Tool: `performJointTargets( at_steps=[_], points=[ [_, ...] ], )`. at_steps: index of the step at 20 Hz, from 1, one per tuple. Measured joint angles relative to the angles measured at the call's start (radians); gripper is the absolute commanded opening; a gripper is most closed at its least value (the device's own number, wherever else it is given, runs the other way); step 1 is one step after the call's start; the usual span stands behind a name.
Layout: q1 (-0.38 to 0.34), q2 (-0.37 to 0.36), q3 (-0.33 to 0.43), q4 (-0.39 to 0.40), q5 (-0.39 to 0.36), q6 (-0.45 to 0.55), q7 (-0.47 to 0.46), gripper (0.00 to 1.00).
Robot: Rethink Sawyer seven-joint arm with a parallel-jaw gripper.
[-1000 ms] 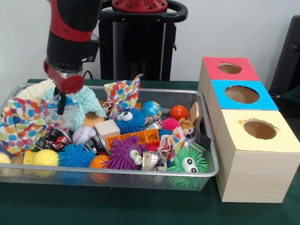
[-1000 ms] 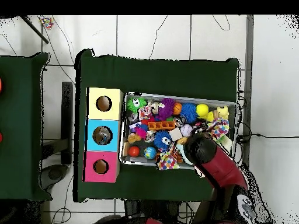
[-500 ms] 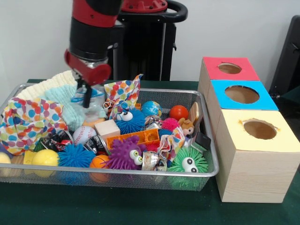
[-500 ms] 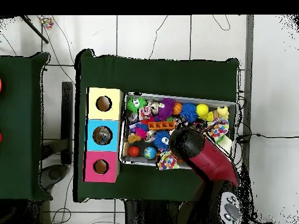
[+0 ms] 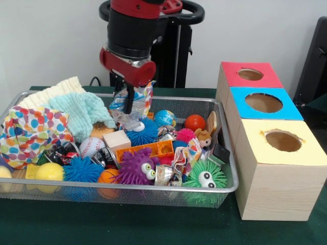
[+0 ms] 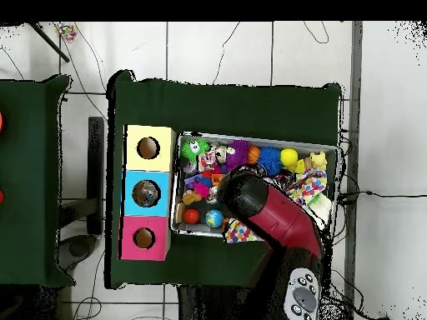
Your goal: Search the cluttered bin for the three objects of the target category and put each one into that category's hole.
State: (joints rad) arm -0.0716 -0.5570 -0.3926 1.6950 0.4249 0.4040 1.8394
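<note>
Crumpled clear plastic bottle (image 5: 122, 104) with blue label, we see it pinched in the hand (image 5: 129, 108), arm upright above the bin's (image 5: 225, 153) back edge

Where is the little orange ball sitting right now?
In the front view, the orange ball lies at the bin's far right, between the globe ball and the red box.

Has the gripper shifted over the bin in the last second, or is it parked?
Yes. In the front view the gripper has travelled rightward along the bin, toward the three boxes, carrying a clear plastic bottle.
</note>
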Motion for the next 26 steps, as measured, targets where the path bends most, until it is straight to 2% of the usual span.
performJointTargets(
  at_steps=[12,16,20,26],
  points=[
    [0.062,0.001,-0.003,-0.001,0.000,0.002,0.000,0.00],
    [0.085,-0.004,-0.007,-0.002,0.000,0.043,0.000,0.00],
    [0.085,-0.004,-0.007,-0.001,0.004,0.082,0.000,0.00],
    [0.089,-0.016,-0.008,0.019,0.009,0.086,0.000,0.00]
  ],
)
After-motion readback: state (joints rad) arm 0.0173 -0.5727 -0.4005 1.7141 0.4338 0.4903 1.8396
